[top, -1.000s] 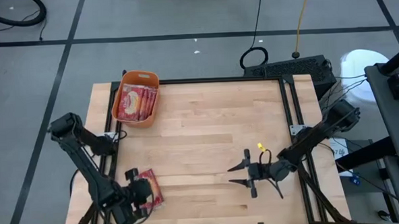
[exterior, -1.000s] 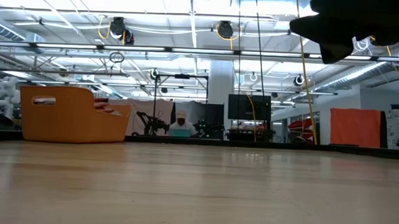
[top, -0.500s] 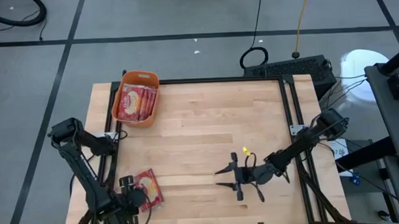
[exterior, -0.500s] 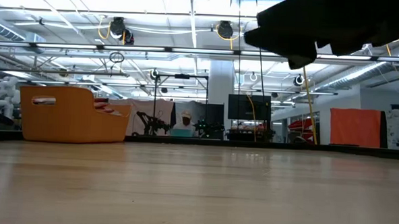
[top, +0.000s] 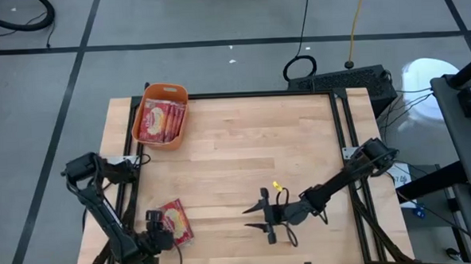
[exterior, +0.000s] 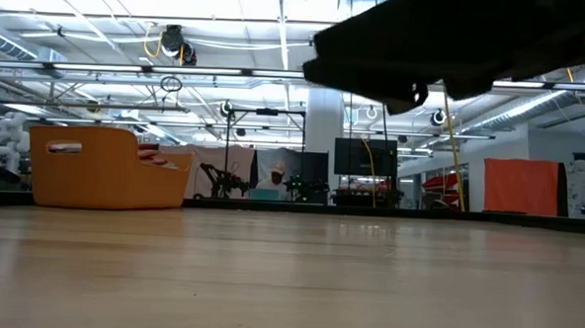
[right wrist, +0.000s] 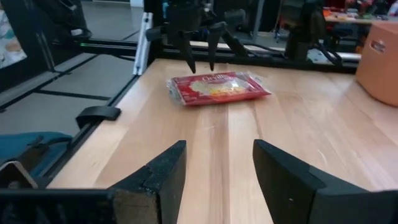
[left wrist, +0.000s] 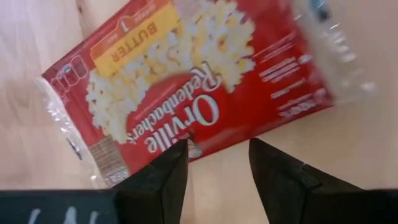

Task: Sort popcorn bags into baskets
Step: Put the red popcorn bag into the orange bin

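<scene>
One red popcorn bag [top: 176, 222] with a cream oval picture lies flat on the table near the near-left corner; it also shows in the left wrist view [left wrist: 186, 81] and in the right wrist view [right wrist: 217, 87]. My left gripper [top: 160, 235] [left wrist: 217, 165] hangs open just above the bag's left edge, fingers pointing down, touching nothing. My right gripper [top: 253, 219] [right wrist: 217, 152] is open and level over the table's near middle, pointing at the bag from the right. The orange basket [top: 176, 92] [exterior: 104, 166] stands at the far-left corner and holds several red bags [top: 159, 121].
Bare wood lies between my right gripper and the bag. A black frame rail [top: 342, 119] runs along the table's right edge and another [top: 131, 176] along the left. In the low view my right arm [exterior: 456, 43] is a dark shape overhead.
My right gripper has travelled slightly down and toward the table's left edge, closing on the loose bag, still open. My left gripper has drawn back a little toward the near edge, uncovering more of the bag, which has stayed where it was.
</scene>
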`<state>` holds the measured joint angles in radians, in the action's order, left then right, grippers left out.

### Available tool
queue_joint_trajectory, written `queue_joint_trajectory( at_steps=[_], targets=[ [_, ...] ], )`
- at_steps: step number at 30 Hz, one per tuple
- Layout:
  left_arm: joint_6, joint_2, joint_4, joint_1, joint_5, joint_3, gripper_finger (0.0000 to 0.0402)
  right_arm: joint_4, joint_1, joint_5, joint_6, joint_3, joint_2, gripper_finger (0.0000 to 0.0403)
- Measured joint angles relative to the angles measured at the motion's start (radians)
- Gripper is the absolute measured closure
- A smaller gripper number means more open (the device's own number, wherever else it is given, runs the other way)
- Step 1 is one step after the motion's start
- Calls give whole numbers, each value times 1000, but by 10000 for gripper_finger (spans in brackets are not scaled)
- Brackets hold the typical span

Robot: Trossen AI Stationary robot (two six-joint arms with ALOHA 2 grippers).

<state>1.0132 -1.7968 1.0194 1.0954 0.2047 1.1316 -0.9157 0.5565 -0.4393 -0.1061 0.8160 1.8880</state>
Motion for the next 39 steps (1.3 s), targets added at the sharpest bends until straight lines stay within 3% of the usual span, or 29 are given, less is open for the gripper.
queue_joint_trajectory(
  at_steps=[7, 13, 18, 25, 29, 31, 35, 39],
  targets=[
    [-83, -12, 11, 1, -5, 0, 208, 7, -19, 26, -20, 5, 25, 222],
    [-195, -18, 32, 0, -21, -11, 231, 5, -27, 31, -17, 5, 25, 222],
    [-286, -18, 27, 0, -18, -41, 250, -3, -35, 102, -32, 5, 25, 222],
    [-330, -18, 27, -10, 102, -42, 268, -7, -39, 105, -32, 4, 25, 222],
    [-333, -18, 27, -28, 249, -42, 273, -8, -40, 105, -29, 4, 25, 222],
    [-346, -18, 27, -49, 257, -42, 275, -8, -40, 105, -12, 4, 25, 222],
    [-311, -18, 27, -74, 244, -42, 275, -14, -40, 104, -13, 5, 25, 222],
    [-62, 1, 27, -98, 113, -43, 275, -8, -47, 103, -4, 38, 25, 222]
  ],
)
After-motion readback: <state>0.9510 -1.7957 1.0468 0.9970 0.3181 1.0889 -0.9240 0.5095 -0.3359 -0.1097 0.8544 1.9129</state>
